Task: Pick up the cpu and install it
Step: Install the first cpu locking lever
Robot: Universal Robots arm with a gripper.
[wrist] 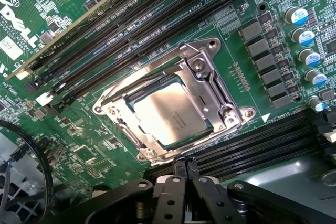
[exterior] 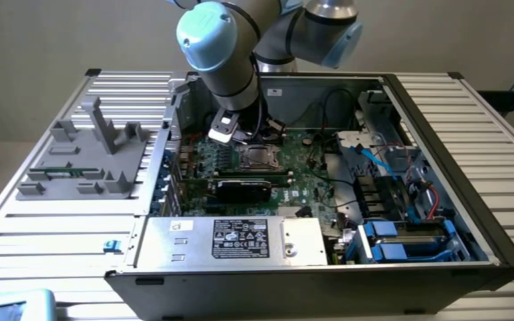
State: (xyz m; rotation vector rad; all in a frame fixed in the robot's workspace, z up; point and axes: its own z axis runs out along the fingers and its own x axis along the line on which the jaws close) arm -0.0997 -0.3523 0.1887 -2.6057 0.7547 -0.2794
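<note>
Slatted aluminium tabletop (exterior: 51,231) carries an open computer case (exterior: 328,267), and the arm reaches down into it. Its gripper (wrist: 184,169) has the fingers pressed together, holding nothing, hovering just beside the socket frame (wrist: 210,90). Within that metal frame the cpu (wrist: 170,114) lies flat, silver top up, on the green motherboard (wrist: 68,124), between rows of black memory slots (wrist: 131,19).

Grey tubular arm (exterior: 232,80) w/ pale-blue joint caps; black end effector (wrist: 184,169), screw-studded linkages, white wrist block.
</note>
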